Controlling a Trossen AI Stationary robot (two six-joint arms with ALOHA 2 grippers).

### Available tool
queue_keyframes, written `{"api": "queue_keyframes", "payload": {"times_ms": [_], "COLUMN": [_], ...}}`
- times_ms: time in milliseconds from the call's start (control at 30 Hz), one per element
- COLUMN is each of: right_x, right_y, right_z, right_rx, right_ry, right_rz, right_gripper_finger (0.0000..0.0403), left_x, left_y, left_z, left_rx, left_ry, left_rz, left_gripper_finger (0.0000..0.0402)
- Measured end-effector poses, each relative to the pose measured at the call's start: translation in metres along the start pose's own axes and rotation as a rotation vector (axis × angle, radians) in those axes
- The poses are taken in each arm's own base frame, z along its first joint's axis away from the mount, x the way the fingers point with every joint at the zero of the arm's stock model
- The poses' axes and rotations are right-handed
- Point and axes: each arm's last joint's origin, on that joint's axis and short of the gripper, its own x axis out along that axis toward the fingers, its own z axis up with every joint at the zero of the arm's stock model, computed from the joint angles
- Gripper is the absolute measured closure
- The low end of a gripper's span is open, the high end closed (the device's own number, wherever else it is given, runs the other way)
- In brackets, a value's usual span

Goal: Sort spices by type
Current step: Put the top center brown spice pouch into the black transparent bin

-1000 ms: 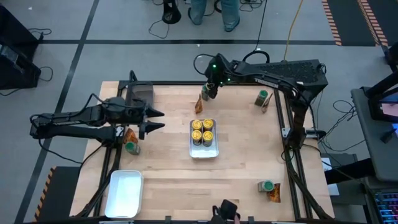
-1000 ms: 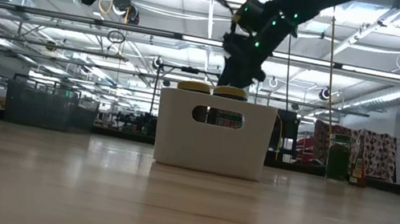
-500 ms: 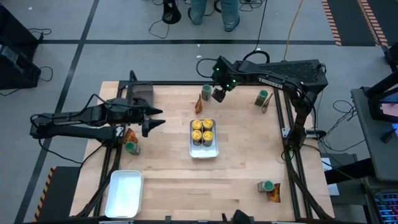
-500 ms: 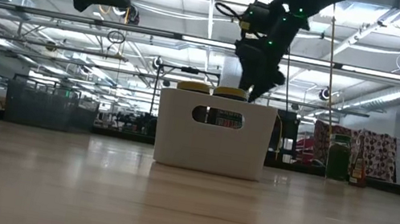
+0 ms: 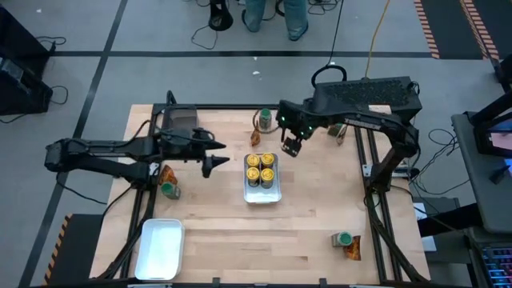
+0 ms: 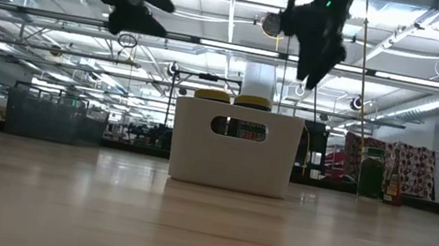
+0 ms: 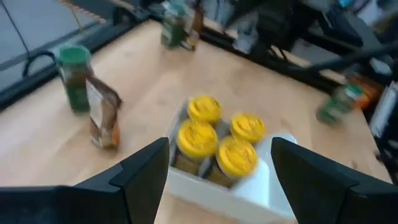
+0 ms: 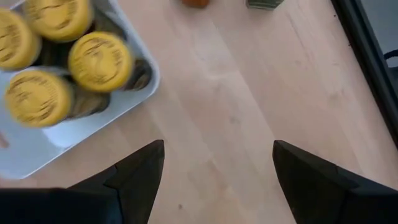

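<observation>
Four yellow-lidded spice jars (image 5: 262, 170) stand in a white tray (image 5: 262, 196) at mid-table. Green-lidded jars stand on the wood: one at the far edge (image 5: 265, 118) by an orange-brown packet (image 5: 255, 137), one at the left (image 5: 169, 190) with a packet (image 5: 166, 174), and one near right (image 5: 342, 238) with a packet (image 5: 353, 253). My left gripper (image 5: 214, 158) hangs open, left of the tray and aimed at it, with the yellow jars (image 7: 216, 138) ahead of it. My right gripper (image 5: 290, 146) hangs open above the tray's far right corner (image 8: 146, 78), pointing down.
A dark bin (image 5: 178, 120) sits at the far left under my left arm. A second white tray (image 5: 160, 248) lies at the near left corner. Another green-lidded jar (image 5: 337, 128) stands at the far right, partly hidden by my right arm. Bare wood spreads near of the middle tray.
My right gripper has left the far-edge green jar, risen, and gone toward the near and right edges to the tray's far right corner, tipping to point more steeply down. My left gripper has moved right toward the tray and sunk a little. Both stay open.
</observation>
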Motion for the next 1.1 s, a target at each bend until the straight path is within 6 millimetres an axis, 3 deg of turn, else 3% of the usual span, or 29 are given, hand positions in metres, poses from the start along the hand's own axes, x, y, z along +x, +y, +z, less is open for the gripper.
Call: {"api": "queue_keyframes", "payload": {"times_ms": [367, 700, 1100], "right_x": [-0.051, -0.065, -0.064], "right_y": [0.031, 0.047, 0.057], "right_z": [-0.043, -0.066, -0.075], "right_rx": [0.098, 0.122, 0.088], "right_ry": [-0.078, -0.092, -0.071], "right_rz": [-0.022, -0.082, -0.089], "right_gripper_finger": [0.0122, 0.0122, 0.0122], "left_x": [0.075, 0.139, 0.161], "left_y": [0.032, 0.045, 0.055], "left_z": [0.04, 0.064, 0.056], "left_rx": [-0.12, -0.114, -0.075], "left_ry": [0.125, 0.352, 0.376], "left_rz": [0.191, 0.309, 0.459], "left_gripper_finger": [0.0116, 0.0116, 0.0116]}}
